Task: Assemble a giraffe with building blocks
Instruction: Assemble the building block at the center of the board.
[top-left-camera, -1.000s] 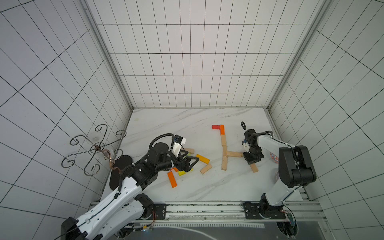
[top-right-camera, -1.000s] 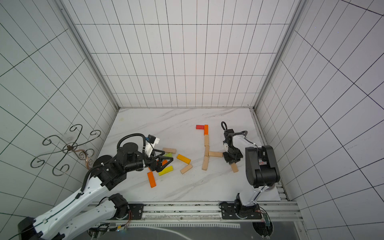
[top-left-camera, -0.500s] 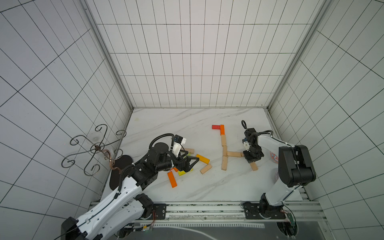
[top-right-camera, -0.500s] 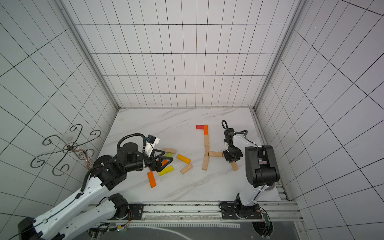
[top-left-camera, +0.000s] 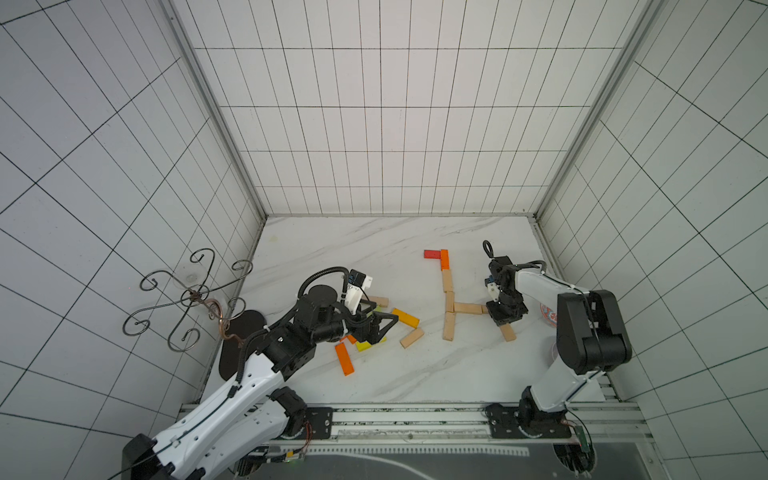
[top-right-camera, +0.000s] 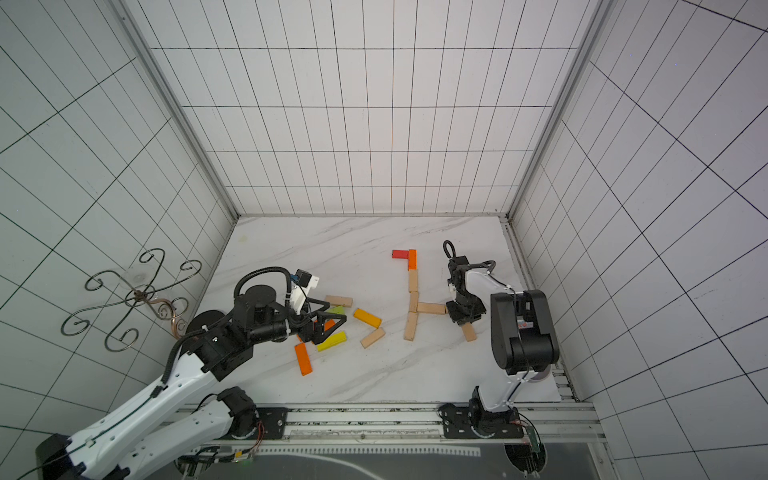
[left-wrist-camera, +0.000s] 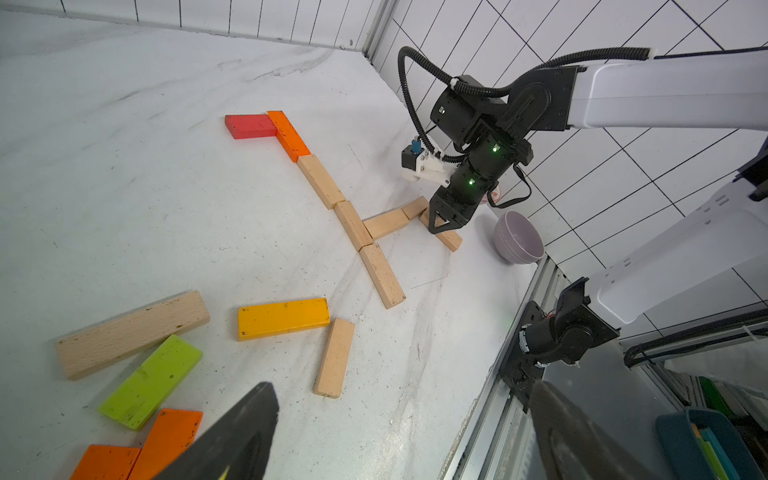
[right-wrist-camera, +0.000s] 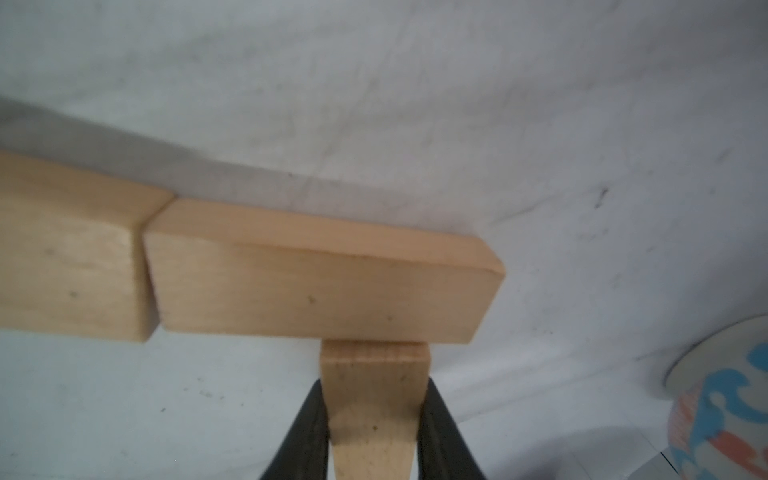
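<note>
Presently, at the left, the left gripper (top-left-camera: 384, 327) hangs over the loose pile with its jaws spread wide and empty. Under and beside it a yellow block (top-left-camera: 370, 344), a loose orange block (top-left-camera: 345, 359) and a green block (left-wrist-camera: 151, 382) lie flat on the worktop (top-left-camera: 353, 249).

At the centre the giraffe figure (top-left-camera: 449, 301) lies flat. A red block (top-left-camera: 432, 253) forms the head, and a line of blocks runs down from it through the neck to a front leg (top-left-camera: 448, 331). A body block (top-left-camera: 468, 308) branches off toward the right.

At the right, the right gripper (right-wrist-camera: 374, 386) has its jaws clamped on the leg block (right-wrist-camera: 374, 415). The end of that block now meets the side of the rear body block (right-wrist-camera: 324, 286), near its free end. In my judgement the rear leg is seated and only the release remains. In a top view the leg block (top-left-camera: 508, 332) splays slightly outward, so opening carelessly could drag it askew. A bowl (left-wrist-camera: 519, 243) stands just beside it.

Against the earlier frames, the left arm and the loose pile are unchanged and the figure's placed blocks have not moved. The right gripper has shifted only slightly with its block. No release is visible.
</note>
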